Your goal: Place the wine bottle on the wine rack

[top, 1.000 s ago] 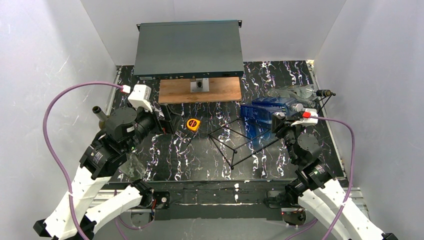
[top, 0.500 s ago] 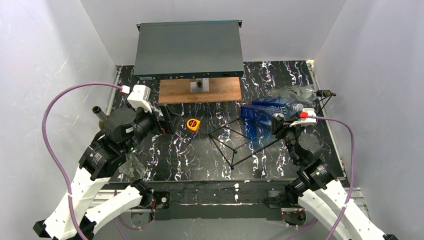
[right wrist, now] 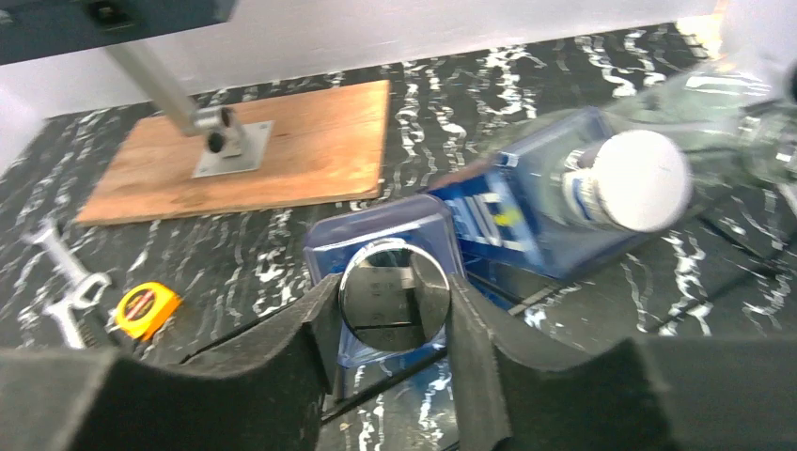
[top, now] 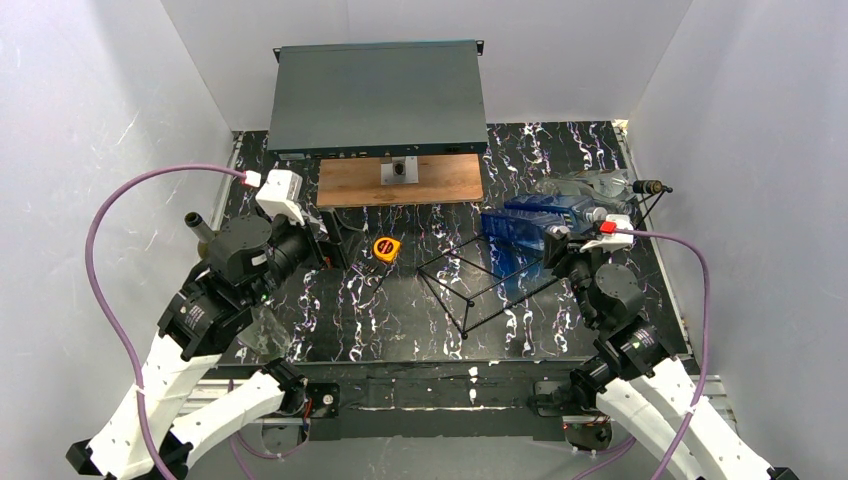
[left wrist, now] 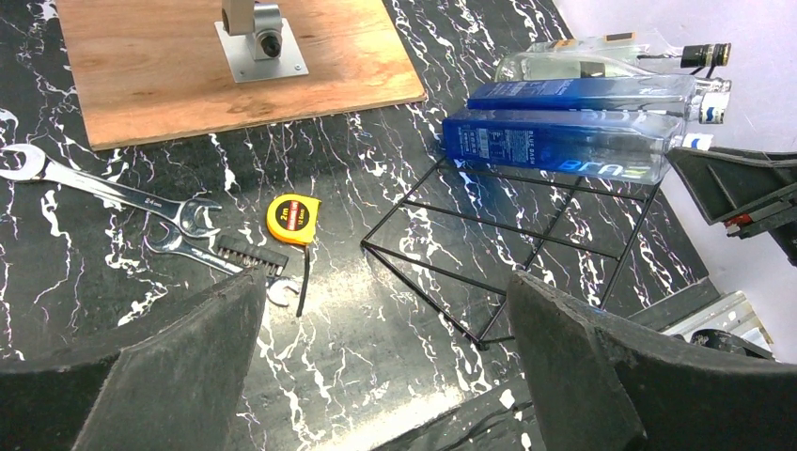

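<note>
Blue wine bottle [right wrist: 376,230] lies at the wine rack's [left wrist: 512,228] far end, cap [right wrist: 393,293] between the right tool's opening jaws. Left tool [left wrist: 385,305] hangs nearby, jaws spread.

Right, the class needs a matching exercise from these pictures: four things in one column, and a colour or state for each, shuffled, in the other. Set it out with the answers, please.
Things
A. tape measure
B. wine rack
C. left gripper
D. right gripper

Descriptions
1. opening around the cap end of the blue bottle
2. yellow
3. open, holding nothing
4. thin black wire

Pairs: A-2, B-4, C-3, D-1
</note>
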Robot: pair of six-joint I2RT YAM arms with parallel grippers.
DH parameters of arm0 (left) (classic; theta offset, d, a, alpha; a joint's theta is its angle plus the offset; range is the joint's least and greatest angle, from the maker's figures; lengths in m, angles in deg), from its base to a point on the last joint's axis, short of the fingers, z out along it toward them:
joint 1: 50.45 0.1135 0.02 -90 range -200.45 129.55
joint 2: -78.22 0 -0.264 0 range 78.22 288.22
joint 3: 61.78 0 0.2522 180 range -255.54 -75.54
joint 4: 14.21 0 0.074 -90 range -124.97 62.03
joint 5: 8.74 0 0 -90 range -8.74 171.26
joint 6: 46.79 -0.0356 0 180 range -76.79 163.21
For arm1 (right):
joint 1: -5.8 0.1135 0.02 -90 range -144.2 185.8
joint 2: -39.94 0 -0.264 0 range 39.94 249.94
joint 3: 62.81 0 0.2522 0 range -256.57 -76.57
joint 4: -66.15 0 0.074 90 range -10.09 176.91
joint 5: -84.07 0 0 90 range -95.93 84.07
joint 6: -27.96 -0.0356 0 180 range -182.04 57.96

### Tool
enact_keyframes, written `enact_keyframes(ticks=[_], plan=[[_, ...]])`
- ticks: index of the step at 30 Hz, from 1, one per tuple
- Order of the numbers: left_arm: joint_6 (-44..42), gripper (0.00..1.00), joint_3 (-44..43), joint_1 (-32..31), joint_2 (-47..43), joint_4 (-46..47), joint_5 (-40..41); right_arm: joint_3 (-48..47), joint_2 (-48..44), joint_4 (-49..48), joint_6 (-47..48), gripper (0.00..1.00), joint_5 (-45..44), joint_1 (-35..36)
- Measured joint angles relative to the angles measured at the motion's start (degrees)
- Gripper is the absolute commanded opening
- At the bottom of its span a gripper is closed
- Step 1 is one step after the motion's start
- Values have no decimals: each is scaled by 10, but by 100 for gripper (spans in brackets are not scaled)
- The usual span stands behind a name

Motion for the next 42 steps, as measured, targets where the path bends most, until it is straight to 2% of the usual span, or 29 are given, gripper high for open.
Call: enact_keyframes(ticks=[3, 9, 17, 27, 34, 42], plan=[[0, 99, 0, 0, -1, 0, 0, 0, 0, 7, 1, 70, -34, 0], [0, 99, 0, 0, -1, 0, 0, -7, 1, 28, 2, 78, -73, -4], [-3, 99, 0, 0, 0, -1, 0, -20, 1, 51, 7, 98, -77, -4], [-14, 99, -16, 0, 2, -26, 14, -79, 11, 97, 15, 98, -59, -4], [-44, 99, -92, 0, 20, -80, 33, -122, 26, 101, 28, 98, -56, -4], [-94, 99, -132, 0, 10, -170, 125, -162, 68, 99, 50, 98, -15, -4]])
